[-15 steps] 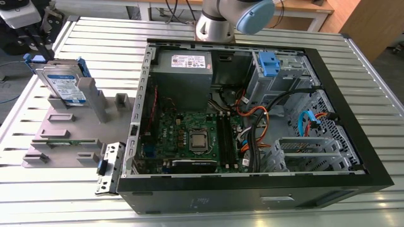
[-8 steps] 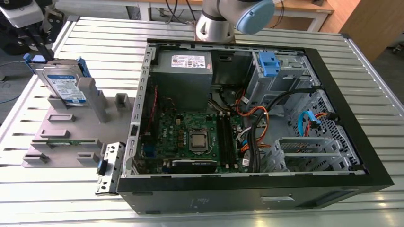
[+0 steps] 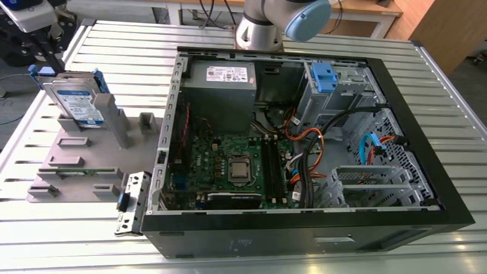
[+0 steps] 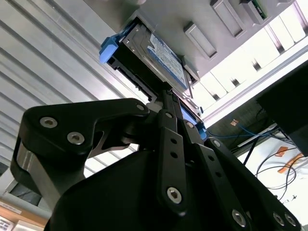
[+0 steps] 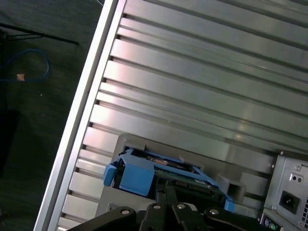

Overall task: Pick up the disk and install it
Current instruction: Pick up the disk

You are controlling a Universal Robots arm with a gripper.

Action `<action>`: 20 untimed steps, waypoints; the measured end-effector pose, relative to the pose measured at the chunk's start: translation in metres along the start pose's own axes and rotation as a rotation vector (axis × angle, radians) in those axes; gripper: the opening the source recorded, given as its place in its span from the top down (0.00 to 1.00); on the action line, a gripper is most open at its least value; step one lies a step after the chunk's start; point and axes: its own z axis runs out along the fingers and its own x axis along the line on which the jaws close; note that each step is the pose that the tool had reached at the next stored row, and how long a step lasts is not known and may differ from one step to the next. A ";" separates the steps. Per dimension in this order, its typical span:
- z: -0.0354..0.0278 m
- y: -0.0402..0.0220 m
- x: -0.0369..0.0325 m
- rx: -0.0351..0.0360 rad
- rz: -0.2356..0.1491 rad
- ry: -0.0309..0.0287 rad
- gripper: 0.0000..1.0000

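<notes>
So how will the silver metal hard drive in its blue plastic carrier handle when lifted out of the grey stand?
The disk is probably stiff and heavy for its size: a metal body. It stands on edge in the grey stand, so it could tip once clear of the slot. Its blue carrier may flex.

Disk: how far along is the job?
Done: nothing yet. The disk stands upright in the grey fixture at the exterior view's left, outside the computer case. In hand: the hand is right at the disk's top edge in both wrist views, and the disk is not yet lifted. Left: the pickup and the install in the case.
</notes>
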 end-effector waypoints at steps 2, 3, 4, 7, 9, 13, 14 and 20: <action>0.0000 0.0000 0.0000 -0.0004 -0.015 0.0006 0.89; 0.0000 0.0000 0.0000 -0.0006 -0.022 0.0009 0.89; 0.0000 0.0000 0.0000 -0.0008 -0.030 0.0012 0.89; 0.0000 0.0000 0.0000 -0.0013 -0.051 0.0022 0.89; 0.0000 0.0000 0.0000 -0.0017 -0.065 0.0028 0.89; 0.0000 0.0000 0.0000 -0.0023 -0.094 0.0041 0.89; 0.0000 0.0000 0.0000 -0.0025 -0.102 0.0043 0.89; 0.0000 0.0000 0.0000 -0.0036 -0.145 0.0062 0.89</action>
